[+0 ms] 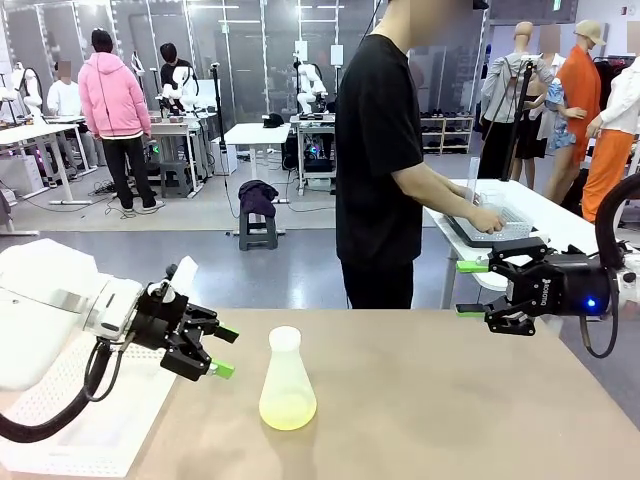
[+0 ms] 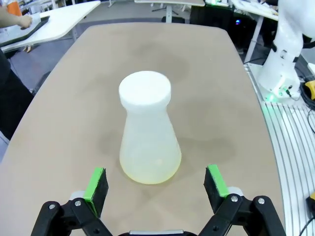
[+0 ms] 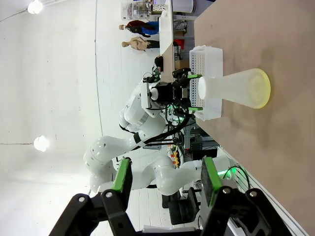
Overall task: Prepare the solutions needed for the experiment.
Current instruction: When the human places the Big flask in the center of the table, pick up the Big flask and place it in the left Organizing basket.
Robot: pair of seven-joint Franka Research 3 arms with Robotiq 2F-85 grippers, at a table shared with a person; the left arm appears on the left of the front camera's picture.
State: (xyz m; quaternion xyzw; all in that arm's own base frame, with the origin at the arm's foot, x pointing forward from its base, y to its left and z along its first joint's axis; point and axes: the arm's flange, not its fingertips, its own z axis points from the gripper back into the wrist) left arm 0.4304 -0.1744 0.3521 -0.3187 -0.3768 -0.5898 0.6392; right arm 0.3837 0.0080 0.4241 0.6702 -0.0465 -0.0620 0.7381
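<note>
one translucent flask (image 1: pixel 287 381), lower centre of front view, holds the solutions (image 1: pixel 287 409); likely light, slippery; grip the neck. left gripper (image 1: pixel 222 350) spread wide, right gripper (image 1: pixel 470 289) spread, both empty.

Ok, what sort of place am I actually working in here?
Most likely a robotics research lab. Further white robot arms stand at white workbenches behind the person, on an open grey floor. On your tan table, a translucent plastic conical flask holding pale yellow liquid suggests a mock chemistry bench.
</note>
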